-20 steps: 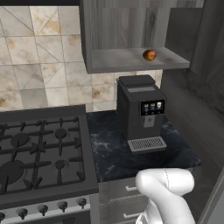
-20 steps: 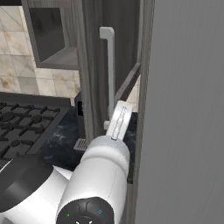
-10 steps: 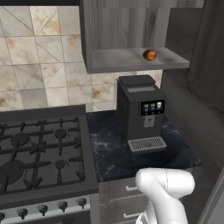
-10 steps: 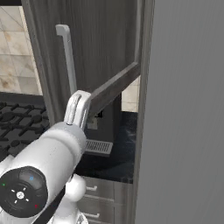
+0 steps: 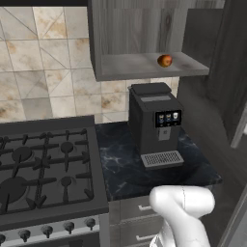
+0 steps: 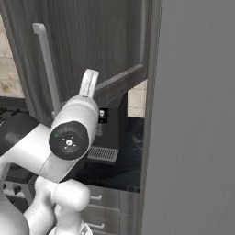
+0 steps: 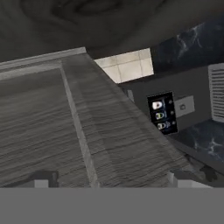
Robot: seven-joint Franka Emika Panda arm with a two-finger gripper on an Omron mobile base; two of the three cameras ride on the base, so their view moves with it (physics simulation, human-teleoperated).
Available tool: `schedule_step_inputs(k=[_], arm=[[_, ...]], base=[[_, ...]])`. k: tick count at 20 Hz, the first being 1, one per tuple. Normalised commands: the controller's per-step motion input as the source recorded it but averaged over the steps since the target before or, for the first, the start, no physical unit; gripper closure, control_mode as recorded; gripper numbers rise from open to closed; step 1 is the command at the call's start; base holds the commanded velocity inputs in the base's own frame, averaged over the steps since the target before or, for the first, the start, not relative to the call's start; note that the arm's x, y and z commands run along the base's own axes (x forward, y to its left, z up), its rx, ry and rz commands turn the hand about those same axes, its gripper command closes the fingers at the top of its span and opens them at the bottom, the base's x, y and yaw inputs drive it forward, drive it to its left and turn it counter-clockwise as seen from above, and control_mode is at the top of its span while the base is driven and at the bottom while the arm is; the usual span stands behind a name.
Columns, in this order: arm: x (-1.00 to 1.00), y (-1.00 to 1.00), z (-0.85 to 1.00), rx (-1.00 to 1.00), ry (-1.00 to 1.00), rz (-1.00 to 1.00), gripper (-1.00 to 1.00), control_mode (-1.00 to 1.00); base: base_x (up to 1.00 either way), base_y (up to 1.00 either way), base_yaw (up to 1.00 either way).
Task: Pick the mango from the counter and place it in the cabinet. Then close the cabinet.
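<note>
Left base view gives us the mango (image 5: 165, 61) sitting on the grey shelf of the cabinet (image 5: 144, 67), above the black coffee machine (image 5: 155, 124) that stands on the counter (image 5: 120, 166) beside the stove (image 5: 46, 169). In the right base view we see the cabinet door (image 6: 87, 50) with its long bar handle (image 6: 47, 69). Our gripper (image 7: 111, 180) has its jaws spread wide, holding nothing, close against the door's wood-grain edge.

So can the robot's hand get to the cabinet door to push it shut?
Probably yes. In the right base view the arm's end is right beside the open cabinet door, near its handle, with nothing between them. The mango already sits on the shelf.
</note>
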Motion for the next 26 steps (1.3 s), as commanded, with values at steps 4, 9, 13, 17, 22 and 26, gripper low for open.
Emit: schedule_step_inputs(k=[4,9,13,17,22,26], arm=[[1.00,0.06,-0.04,0.11,-0.01,0.39,-1.00,-1.00],[1.00,0.48,-0.01,0.09,-0.09,0.46,-1.00,-1.00],[1.00,0.94,0.00,0.01,-0.12,0.23,-1.00,-1.00],[1.00,1.00,0.00,-0.01,-0.11,0.04,-1.00,-1.00],[1.00,1.00,0.00,-0.08,-0.11,-0.02,-1.00,-1.00],[1.00,1.00,0.00,-0.20,-0.03,-0.12,-1.00,-1.00]], base=[[0.00,0.00,0.00],[0.00,0.00,0.00],[0.00,0.00,0.00],[0.00,0.00,0.00],[0.00,0.00,0.00],[0.00,0.00,0.00]])
